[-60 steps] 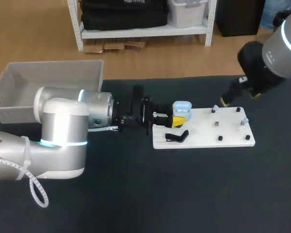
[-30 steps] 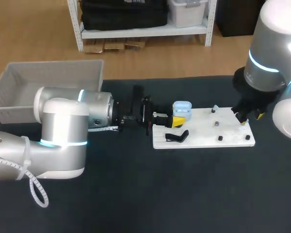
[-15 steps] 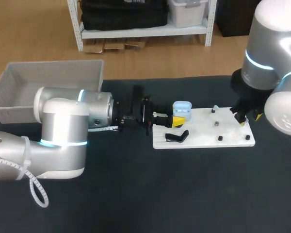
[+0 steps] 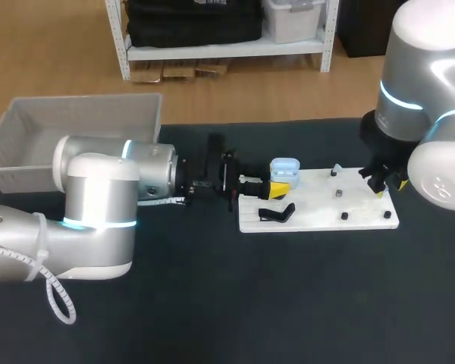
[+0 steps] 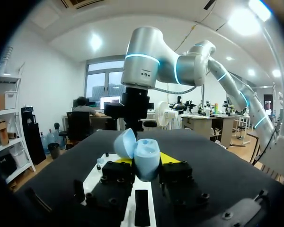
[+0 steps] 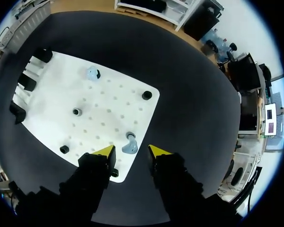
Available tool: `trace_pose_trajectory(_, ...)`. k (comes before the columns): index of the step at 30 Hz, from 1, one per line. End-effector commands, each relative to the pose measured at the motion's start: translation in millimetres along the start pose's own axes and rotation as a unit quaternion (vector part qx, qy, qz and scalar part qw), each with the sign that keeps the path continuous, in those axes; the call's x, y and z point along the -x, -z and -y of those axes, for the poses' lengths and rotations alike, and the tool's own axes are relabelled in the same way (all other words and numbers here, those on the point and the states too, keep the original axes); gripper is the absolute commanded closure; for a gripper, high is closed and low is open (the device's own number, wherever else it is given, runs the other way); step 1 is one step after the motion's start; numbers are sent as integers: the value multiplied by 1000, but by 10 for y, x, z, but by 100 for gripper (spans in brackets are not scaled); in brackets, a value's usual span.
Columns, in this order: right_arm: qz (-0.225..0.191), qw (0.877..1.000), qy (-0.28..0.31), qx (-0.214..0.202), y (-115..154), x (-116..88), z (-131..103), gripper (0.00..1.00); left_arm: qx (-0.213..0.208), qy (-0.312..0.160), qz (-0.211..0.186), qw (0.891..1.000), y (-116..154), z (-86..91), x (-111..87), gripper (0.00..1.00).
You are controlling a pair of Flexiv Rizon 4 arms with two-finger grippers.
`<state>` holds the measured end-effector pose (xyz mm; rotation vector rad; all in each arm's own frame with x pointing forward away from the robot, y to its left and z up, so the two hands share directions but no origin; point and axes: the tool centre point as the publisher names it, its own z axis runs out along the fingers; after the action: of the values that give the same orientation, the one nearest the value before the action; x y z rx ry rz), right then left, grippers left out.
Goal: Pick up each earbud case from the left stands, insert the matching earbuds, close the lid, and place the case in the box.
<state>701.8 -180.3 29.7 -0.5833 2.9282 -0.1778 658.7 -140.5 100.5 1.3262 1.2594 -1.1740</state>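
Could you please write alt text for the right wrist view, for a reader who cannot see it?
The open right claw hangs over a corner of a white pegboard, with a light blue earbud just ahead of its yellow tips. A second blue earbud sits farther along the board among black pegs, on a dark table.

The left end effector [image 4: 277, 188] grips the open blue earbud case [image 4: 285, 168] at the white board [image 4: 318, 211]'s left end.
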Motion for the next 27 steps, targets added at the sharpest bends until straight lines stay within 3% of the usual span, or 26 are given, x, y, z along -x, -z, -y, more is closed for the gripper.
trace_pose_trajectory(1,3,1000,-2,-1,-31,15,2,60,-1,0,0,1000,-4,-12,-6,100)
trace_pose_trajectory(27,3,1000,-10,-2,-102,25,9,76,-1,0,0,1000,-4,-12,-6,100)
